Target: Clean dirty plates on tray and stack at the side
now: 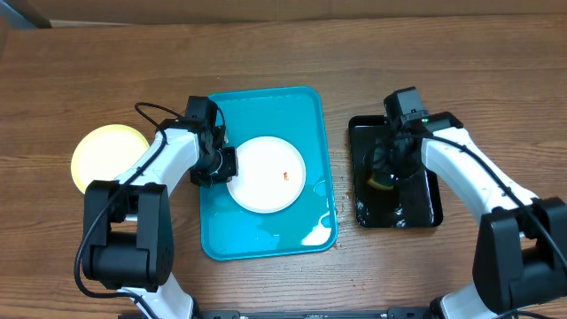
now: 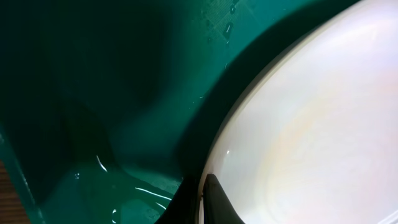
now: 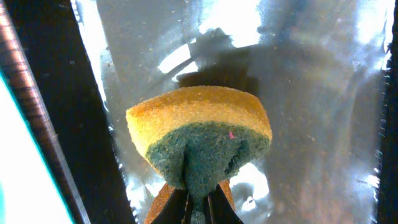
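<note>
L fingers [image 2: 214,199] pinched on rim of white plate [image 1: 261,177], plate just right of them in turquoise tray [image 1: 266,106]. R fingers [image 3: 160,200] clamped on sponge [image 3: 199,130] above black tray [image 1: 416,213]; yellow plate [image 1: 106,155] well left of L fingers.

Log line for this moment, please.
left gripper: shut on white plate rim, in blue tray | right gripper: shut on sponge, over black tray | yellow plate: on table

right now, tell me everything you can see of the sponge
The sponge is a two-layer pad: yellow foam backed by a dark green scouring layer, with a pink speck on the green. It looks soft, squeezed into a curved wedge by the right pincer, shut on its green edge. It is over the wet-looking black tray; whether it touches it is unclear.
</note>
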Motion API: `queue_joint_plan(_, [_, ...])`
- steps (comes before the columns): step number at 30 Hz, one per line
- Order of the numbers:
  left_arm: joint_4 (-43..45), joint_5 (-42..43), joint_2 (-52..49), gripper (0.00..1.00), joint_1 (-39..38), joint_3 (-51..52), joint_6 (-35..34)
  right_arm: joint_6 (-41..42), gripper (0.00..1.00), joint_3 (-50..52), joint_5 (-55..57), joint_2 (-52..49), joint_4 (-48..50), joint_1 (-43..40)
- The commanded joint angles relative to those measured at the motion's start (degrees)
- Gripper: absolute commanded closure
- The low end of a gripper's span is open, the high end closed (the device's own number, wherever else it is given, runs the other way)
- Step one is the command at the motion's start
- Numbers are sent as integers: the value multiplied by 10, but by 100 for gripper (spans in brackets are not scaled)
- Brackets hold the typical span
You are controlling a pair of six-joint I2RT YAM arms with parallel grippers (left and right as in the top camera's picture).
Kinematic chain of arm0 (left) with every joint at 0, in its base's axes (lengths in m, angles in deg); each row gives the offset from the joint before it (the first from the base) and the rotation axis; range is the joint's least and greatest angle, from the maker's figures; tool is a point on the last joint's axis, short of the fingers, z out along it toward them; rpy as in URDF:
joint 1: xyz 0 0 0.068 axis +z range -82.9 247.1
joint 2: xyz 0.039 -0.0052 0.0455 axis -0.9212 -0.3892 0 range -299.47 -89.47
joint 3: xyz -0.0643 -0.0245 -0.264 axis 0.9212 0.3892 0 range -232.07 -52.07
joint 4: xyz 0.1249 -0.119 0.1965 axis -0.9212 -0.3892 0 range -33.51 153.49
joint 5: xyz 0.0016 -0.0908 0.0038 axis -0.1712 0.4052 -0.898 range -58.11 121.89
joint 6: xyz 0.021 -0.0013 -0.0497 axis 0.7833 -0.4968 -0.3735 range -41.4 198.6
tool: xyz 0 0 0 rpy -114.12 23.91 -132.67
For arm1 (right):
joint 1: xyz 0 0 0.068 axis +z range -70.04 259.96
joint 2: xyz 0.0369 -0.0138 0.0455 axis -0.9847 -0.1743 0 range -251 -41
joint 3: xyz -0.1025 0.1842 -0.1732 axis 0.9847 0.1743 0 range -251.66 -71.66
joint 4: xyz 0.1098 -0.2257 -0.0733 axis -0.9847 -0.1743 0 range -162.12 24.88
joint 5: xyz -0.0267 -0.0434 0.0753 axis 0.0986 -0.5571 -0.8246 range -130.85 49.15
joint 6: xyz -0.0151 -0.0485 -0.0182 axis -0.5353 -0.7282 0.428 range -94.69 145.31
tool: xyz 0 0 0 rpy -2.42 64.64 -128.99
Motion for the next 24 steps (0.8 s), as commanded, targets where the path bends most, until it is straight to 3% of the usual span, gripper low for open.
queue_joint_plan(1, [1,-12,-11,96,2,8,-16,10,96,33,5,-23,17,3])
queue_joint_plan(7, [2,-12,-11,96,2,8,-7,7,96,44,5,-33,15,3])
queue_joint_plan(19, [2,-13,-11,96,2,8,2,3,96,-51,5,44,-103,3])
queue_joint_plan(24, [2,-12,-11,96,2,8,2,-79,96,-51,-122,85,-83,7])
